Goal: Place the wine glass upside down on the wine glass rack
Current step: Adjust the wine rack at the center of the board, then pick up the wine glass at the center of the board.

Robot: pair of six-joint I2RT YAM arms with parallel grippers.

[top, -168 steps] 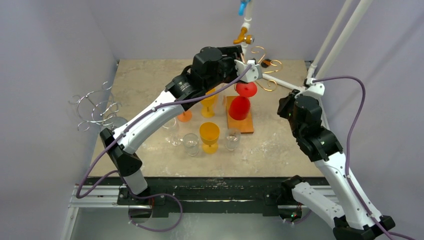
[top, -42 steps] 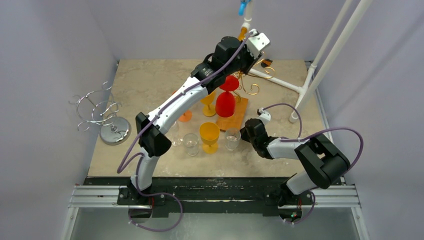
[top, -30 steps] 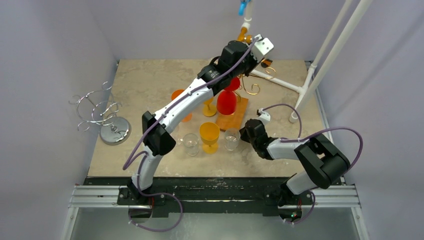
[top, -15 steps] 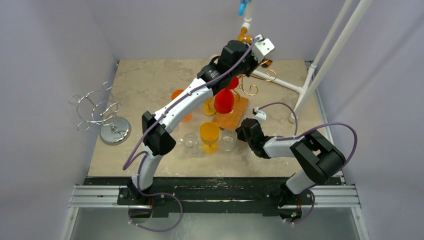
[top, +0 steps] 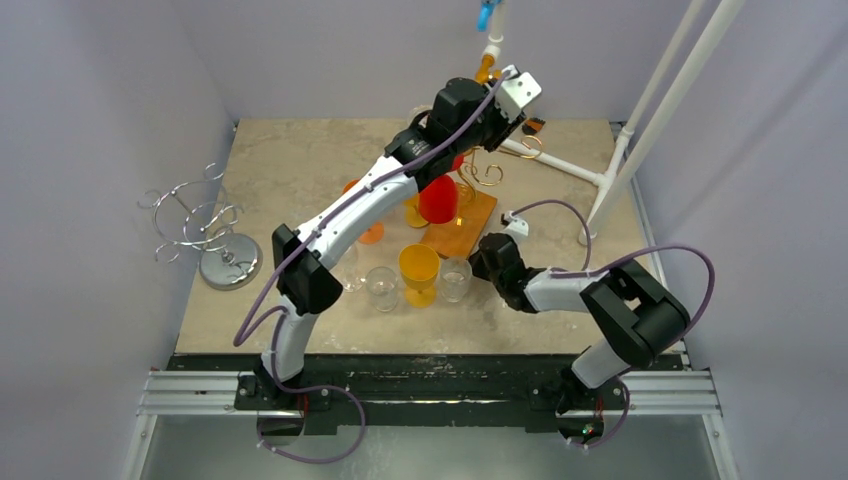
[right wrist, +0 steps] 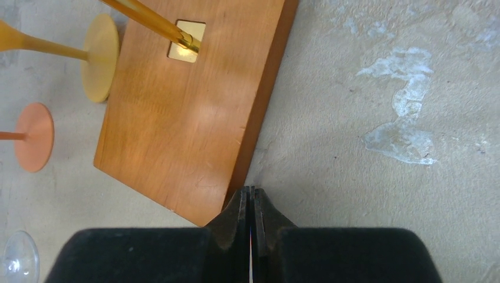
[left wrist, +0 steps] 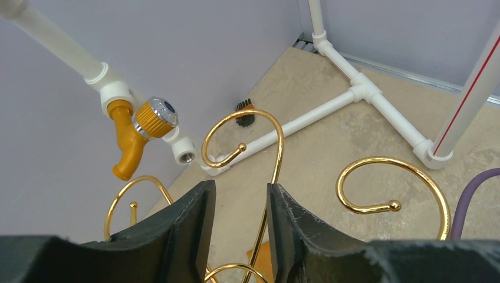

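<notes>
- Hanging bowl-down, the red wine glass (top: 438, 200) is shown at the gold wine glass rack (left wrist: 278, 159), above its wooden base (right wrist: 188, 112).
- The left gripper (left wrist: 240, 194) is shown narrowly parted, one of the rack's wires seen in the gap, nothing clasped.
- The right gripper (right wrist: 252, 200) is shown pressed closed, tips against the base's edge.

The left arm (top: 340, 215) stretches high toward the far middle, the left gripper (left wrist: 240, 206) with its jaws a narrow gap apart, while the right arm (top: 600, 300) lies folded low, forearm pointing left, the right gripper (right wrist: 252, 203) pressed fully closed.
</notes>
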